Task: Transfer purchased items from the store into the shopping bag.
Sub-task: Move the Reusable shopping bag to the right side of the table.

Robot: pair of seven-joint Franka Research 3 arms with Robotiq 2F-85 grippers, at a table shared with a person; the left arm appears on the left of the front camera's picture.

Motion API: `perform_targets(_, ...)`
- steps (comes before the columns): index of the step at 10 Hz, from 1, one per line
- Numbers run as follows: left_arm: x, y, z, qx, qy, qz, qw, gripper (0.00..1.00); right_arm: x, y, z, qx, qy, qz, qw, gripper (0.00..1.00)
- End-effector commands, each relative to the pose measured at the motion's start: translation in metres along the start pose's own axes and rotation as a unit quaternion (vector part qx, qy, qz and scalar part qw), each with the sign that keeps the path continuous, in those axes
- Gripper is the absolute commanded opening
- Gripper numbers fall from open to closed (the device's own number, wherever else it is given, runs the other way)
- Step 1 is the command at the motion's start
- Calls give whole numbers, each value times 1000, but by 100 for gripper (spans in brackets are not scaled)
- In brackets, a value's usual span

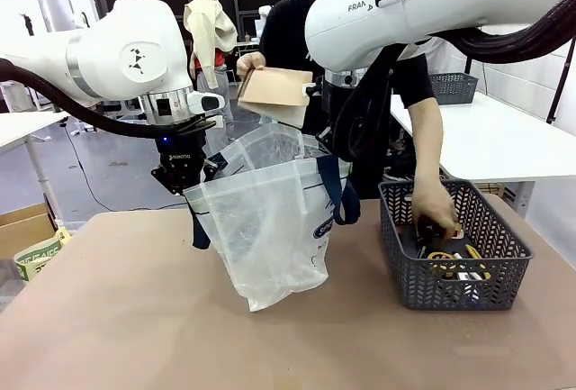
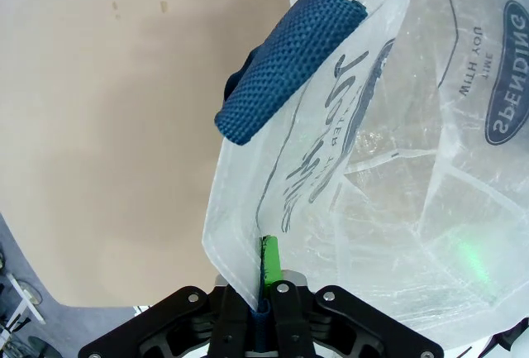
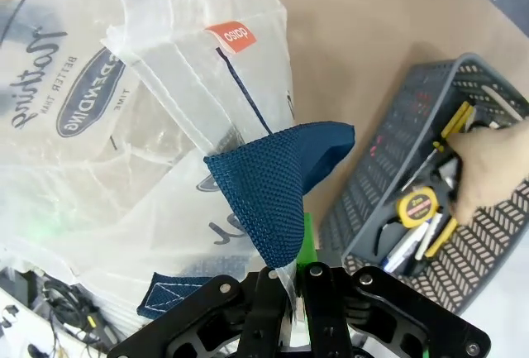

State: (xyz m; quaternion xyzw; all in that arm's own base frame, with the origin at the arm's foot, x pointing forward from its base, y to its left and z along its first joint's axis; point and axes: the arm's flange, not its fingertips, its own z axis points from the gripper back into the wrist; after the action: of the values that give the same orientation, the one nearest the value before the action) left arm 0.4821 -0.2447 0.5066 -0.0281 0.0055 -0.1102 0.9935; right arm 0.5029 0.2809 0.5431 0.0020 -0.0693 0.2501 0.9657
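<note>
Starting on your left: the left hand [image 2: 266,263] is pinched narrow on the rim of the shopping bag [image 1: 270,219], green pads tight on the film, with "ROBOTIQ" readable on its body in the front view. The bag is thin, crinkly, see-through whitish plastic. It hangs mouth up with its long axis vertical and its bottom corner down on the brown tabletop [image 1: 108,318]. The strap handles [image 2: 285,64] are navy mesh webbing. The navy print has an oval logo reading "SPENDING", with "WITH YOU" and "TIME" beside it, upside down in the left wrist view. There's also a small orange tag [image 3: 231,37] that looks like "daiso".

Over the bag's mouth, a person's hand [image 1: 250,64] holds the flat tan cardboard pack [image 1: 274,88], tilted with one corner pointing down.

Your right hand [image 3: 299,250] is clamped narrow on the opposite rim, right at a strap.

Far right, the dark grey lattice basket [image 1: 414,273] sits on the tabletop just beside the bag. The person's other hand [image 1: 436,214] is inside it, next to a yellow tape measure [image 3: 416,207] and some thin sticks [image 3: 413,242].
</note>
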Motion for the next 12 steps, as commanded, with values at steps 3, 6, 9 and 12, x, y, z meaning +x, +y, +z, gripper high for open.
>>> perform_targets(3, 0, 0, 0, 0, 0, 0, 1000, 0, -7, 1, -5, -1, -4, 9, 1000, 0)
perform_targets(6, 2, 1, 0, -6, -14, -22, 1000, 0, -8, 1, -6, -4, -1, 18, 1000, 0)
perform_targets(9, 2, 3, 1, -16, -28, -34, 999, 0, -10, 3, -7, -11, 3, 26, 1000, 0)
perform_targets(12, 1, 2, 5, -13, -49, -44, 998, 0, -10, 4, -8, -13, 9, 29, 999, 0)
